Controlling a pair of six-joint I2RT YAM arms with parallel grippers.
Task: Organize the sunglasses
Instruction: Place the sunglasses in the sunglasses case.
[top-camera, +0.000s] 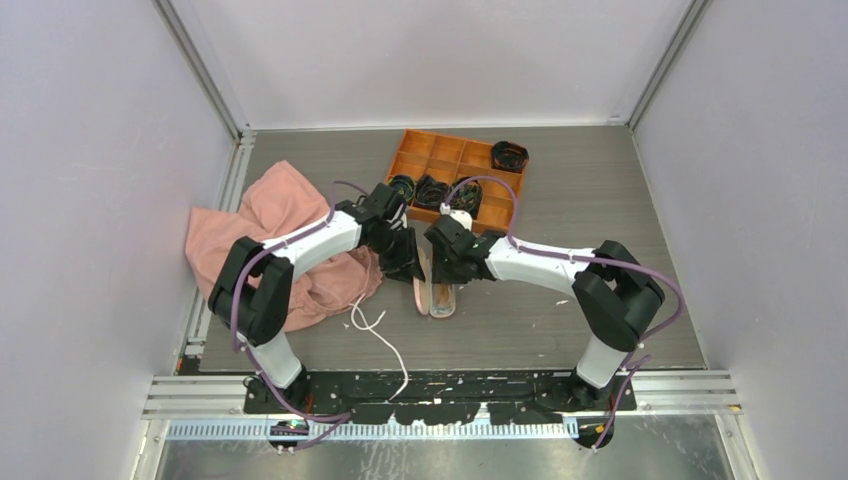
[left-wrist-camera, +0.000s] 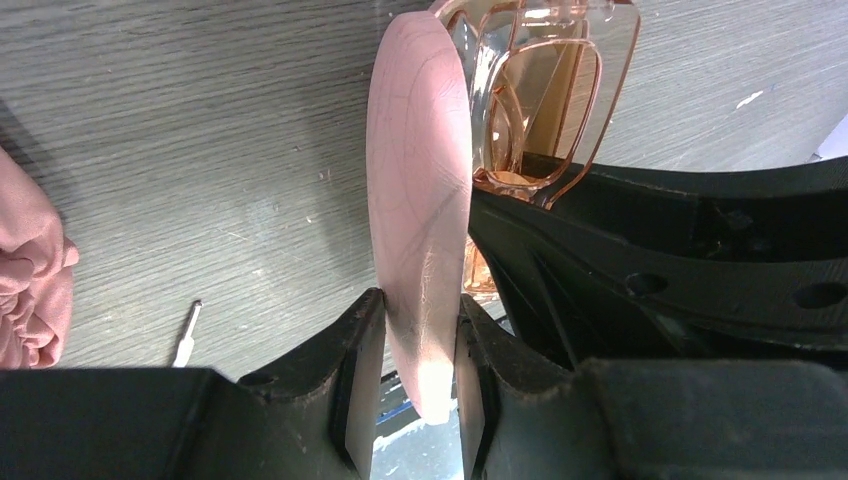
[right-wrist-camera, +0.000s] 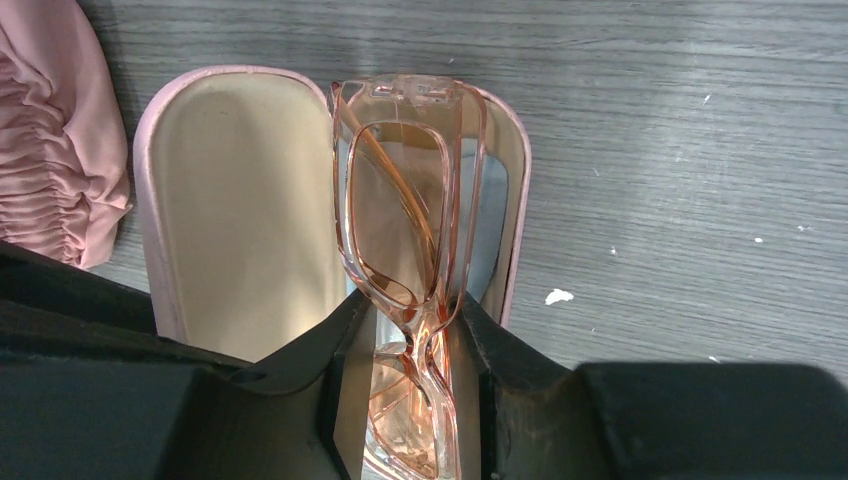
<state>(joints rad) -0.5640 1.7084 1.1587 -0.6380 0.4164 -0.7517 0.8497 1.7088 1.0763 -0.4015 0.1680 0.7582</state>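
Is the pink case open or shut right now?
Open: the pink case shows its cream lining, lid spread beside the half under the sunglasses.

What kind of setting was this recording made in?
Probably a lab test cell, not a home: plain white panels on aluminium rails box in a grey tabletop, with the left arm and right arm bolted at its near edge.

The grey wood-grain counter (top-camera: 568, 345) carries a crumpled pink cloth (top-camera: 270, 215) at nine o'clock. An orange compartment tray (top-camera: 421, 150) sits at twelve, with a black coiled cable (top-camera: 509, 156) at its two o'clock corner. An open pink glasses case (top-camera: 432, 296) lies at the centre, and a white cord (top-camera: 385, 340) toward six.
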